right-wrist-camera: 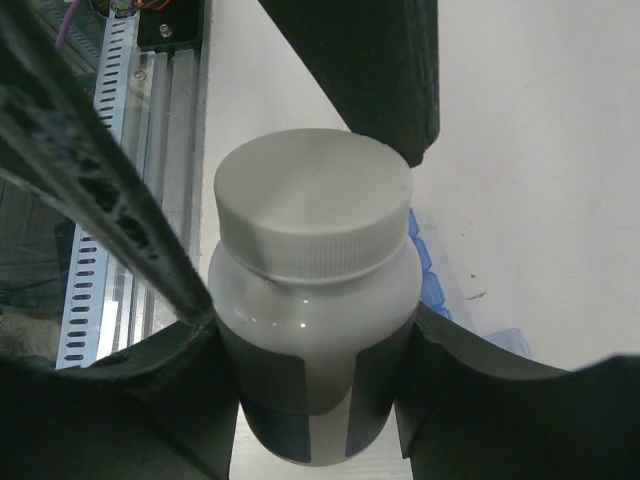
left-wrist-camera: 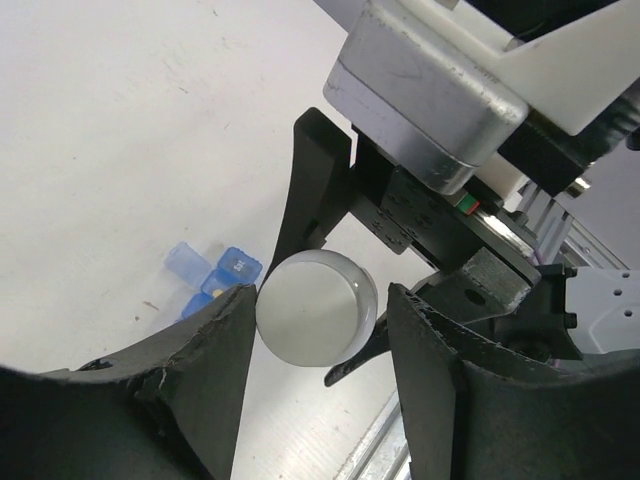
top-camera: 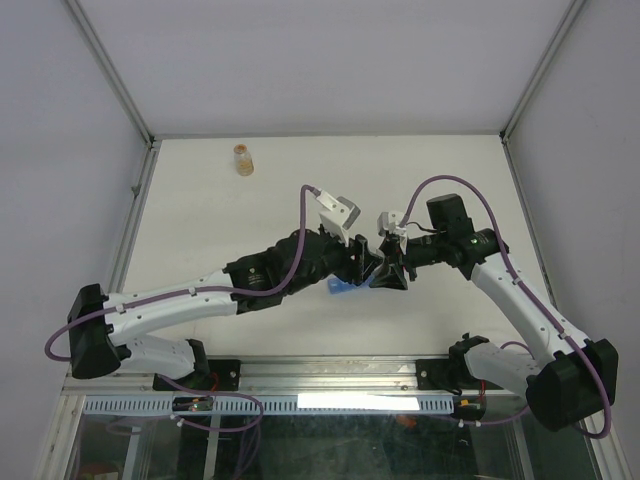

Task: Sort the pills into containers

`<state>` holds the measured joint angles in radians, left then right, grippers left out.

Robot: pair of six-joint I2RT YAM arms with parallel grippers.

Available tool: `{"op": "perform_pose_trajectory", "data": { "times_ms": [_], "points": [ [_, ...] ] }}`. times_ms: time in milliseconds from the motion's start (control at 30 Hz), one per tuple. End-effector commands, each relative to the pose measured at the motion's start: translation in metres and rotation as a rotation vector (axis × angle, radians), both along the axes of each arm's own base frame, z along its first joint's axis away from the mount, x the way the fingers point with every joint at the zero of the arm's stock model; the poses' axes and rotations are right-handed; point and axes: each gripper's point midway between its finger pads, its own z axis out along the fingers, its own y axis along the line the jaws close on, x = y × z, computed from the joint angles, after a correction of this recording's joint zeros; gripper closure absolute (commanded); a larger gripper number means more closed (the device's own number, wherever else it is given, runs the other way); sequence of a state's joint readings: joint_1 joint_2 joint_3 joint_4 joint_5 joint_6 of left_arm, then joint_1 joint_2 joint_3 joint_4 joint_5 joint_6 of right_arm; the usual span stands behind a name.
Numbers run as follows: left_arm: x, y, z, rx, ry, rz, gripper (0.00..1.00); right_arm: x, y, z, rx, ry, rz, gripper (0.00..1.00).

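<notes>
Between the right fingers [right-wrist-camera: 150, 400], which are closed tight on its body, a white bottle [right-wrist-camera: 312, 300] is held above the counter [left-wrist-camera: 120, 120], with its white ribbed cap [right-wrist-camera: 312, 195] pointing away from them. The left fingers [left-wrist-camera: 200, 390] stand on both sides of this cap. One of them seems to touch its edge and the other is very near, but I cannot tell if they already press on it. This arrangement makes sense, I think: one arm keeps the bottle steady so that the other can twist the cap off and reach the pills inside. The cap is still on, so no pill is seen and the sorting itself is not yet begun. The containers [left-wrist-camera: 222, 272] lie on the counter under the meeting fingers, just beyond the tip of one left finger and apart from the bottle. They look like a short strip of small square compartments in translucent blue plastic. Only a few of them show; the fingers hide the rest.
</notes>
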<state>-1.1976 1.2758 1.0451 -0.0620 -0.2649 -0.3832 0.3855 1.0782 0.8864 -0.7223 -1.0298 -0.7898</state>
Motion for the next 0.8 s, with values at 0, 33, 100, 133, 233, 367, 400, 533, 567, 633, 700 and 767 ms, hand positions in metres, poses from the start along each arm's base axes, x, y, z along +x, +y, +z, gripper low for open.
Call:
{"op": "perform_pose_trajectory", "data": {
  "times_ms": [0,33,100,133,233,367,400,533,567,633,700,767],
  "points": [
    [0.007,-0.003,0.02,-0.017,-0.045,0.011,0.47,0.006,0.005,0.022,0.055,-0.068,0.014,1.0],
    [0.007,-0.003,0.019,-0.015,-0.042,0.01,0.49,0.006,0.005,0.022,0.055,-0.068,0.014,1.0],
    [0.007,-0.003,0.019,-0.016,-0.038,0.005,0.51,0.005,0.005,0.022,0.055,-0.067,0.016,1.0],
    [0.006,-0.003,0.018,-0.014,-0.036,0.002,0.52,0.005,0.005,0.022,0.056,-0.066,0.016,1.0],
    [0.004,-0.003,0.016,-0.011,-0.031,-0.018,0.58,0.005,0.005,0.022,0.055,-0.065,0.015,1.0],
    [-0.003,-0.005,0.01,-0.003,-0.031,-0.114,0.76,0.005,0.005,0.023,0.056,-0.068,0.015,1.0],
    [-0.005,-0.006,0.009,0.004,-0.053,-0.159,0.81,0.005,0.005,0.023,0.056,-0.067,0.015,1.0],
    [-0.03,-0.003,-0.002,0.065,-0.256,-0.451,0.94,0.005,0.005,0.023,0.058,-0.067,0.016,1.0],
    [-0.037,-0.002,-0.005,0.078,-0.323,-0.538,0.94,0.005,0.005,0.023,0.059,-0.068,0.017,1.0],
    [-0.051,0.004,-0.012,0.095,-0.482,-0.732,0.91,0.005,0.005,0.023,0.059,-0.068,0.018,1.0],
    [-0.057,0.01,-0.018,0.1,-0.626,-0.864,0.88,0.005,0.005,0.023,0.058,-0.066,0.017,1.0],
    [-0.043,0.011,-0.018,0.109,-0.704,-0.877,0.74,0.005,0.005,0.024,0.06,-0.067,0.016,1.0]
  ]
}}
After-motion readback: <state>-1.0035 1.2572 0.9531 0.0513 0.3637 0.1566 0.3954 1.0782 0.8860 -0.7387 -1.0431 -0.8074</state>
